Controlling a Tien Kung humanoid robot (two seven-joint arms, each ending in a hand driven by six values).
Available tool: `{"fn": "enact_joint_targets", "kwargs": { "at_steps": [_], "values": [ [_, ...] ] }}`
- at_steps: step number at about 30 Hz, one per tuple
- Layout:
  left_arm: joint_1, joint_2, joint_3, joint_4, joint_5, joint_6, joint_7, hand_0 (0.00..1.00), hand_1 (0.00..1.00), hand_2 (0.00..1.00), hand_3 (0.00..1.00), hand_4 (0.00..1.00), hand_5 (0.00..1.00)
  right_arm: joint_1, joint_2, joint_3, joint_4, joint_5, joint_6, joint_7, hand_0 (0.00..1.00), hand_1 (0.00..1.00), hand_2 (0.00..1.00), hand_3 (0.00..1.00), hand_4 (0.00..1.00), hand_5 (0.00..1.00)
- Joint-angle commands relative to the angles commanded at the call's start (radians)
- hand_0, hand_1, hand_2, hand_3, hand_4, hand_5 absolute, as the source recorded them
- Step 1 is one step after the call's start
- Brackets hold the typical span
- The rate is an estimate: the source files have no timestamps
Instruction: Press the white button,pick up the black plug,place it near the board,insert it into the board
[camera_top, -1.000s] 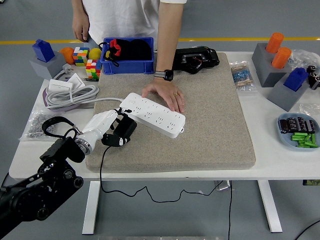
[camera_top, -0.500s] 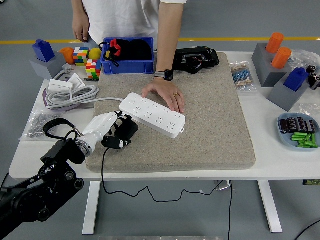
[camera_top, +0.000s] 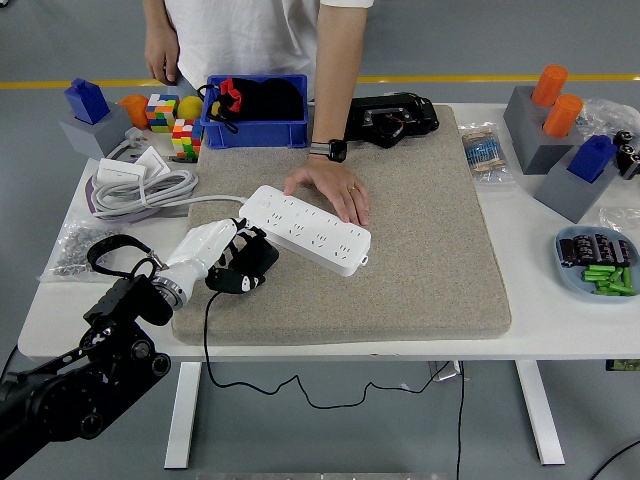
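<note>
A white power strip (camera_top: 306, 229) lies diagonally on the beige mat (camera_top: 420, 250). A person's hand (camera_top: 330, 189) rests flat on its far edge. My left hand (camera_top: 222, 258), white with black fingers on a black arm, is shut on the black plug (camera_top: 250, 263). The plug sits right at the strip's near-left edge, and whether it touches the strip I cannot tell. The plug's black cable (camera_top: 206, 330) drops over the table's front edge. I cannot pick out the white button on the strip. My right hand is out of view.
A blue bin (camera_top: 256, 112) and a black device (camera_top: 392, 118) stand at the back. A coiled white cable (camera_top: 140, 186) and colour cubes (camera_top: 172, 120) lie at the left. Grey blocks with orange and blue pegs (camera_top: 560, 130) and a tray of green parts (camera_top: 598, 262) are at the right.
My left hand has carried the plug slightly to the right along the strip's near-left edge. The person's hand has stayed on the strip.
</note>
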Motion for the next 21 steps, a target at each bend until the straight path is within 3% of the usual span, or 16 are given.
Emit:
{"fn": "enact_joint_targets", "kwargs": {
  "at_steps": [9,21],
  "values": [
    [-0.024,-0.007,-0.013,-0.011,-0.018,-0.002,0.005,0.165,0.232,0.341,0.572,0.599,0.002,-0.001,0.001,0.0,0.0,0.002,-0.001,0.002,0.59,0.499,0.51,0.528,0.659,0.337],
    [-0.127,-0.067,-0.019,0.092,-0.027,0.007,0.007,0.162,0.235,0.346,0.579,0.607,0.002,0.002,0.001,-0.002,0.0,0.006,-0.001,0.002,0.593,0.498,0.51,0.528,0.657,0.335]
  ]
}}
